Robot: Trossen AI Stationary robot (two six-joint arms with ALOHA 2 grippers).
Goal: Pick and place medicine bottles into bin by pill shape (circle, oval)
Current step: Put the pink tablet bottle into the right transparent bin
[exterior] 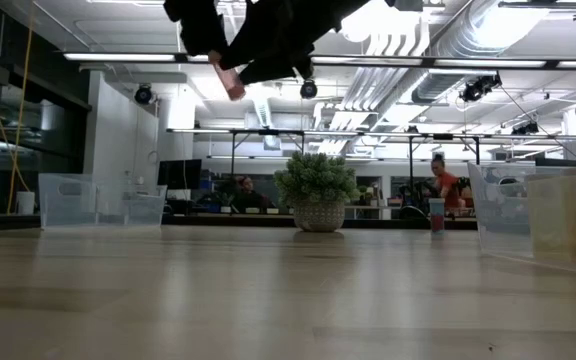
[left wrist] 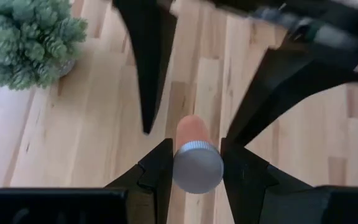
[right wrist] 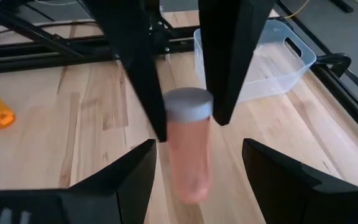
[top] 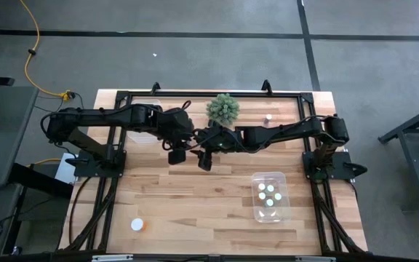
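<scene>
Gripping a bottle by its capped end, left gripper offers it midair between the right gripper's spread fingers, seemingly for a handover.

High view looks straight down on the counter. Low view faces level across it. Both wrist views sit close, sharing one bottle.

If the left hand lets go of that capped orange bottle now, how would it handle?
The bottle, pinched between the left hand's fingers, looks rigid. Smooth and round, it would probably roll once on the table; another bottle stands upright there. It seems light, but slippery for the open right hand.
</scene>
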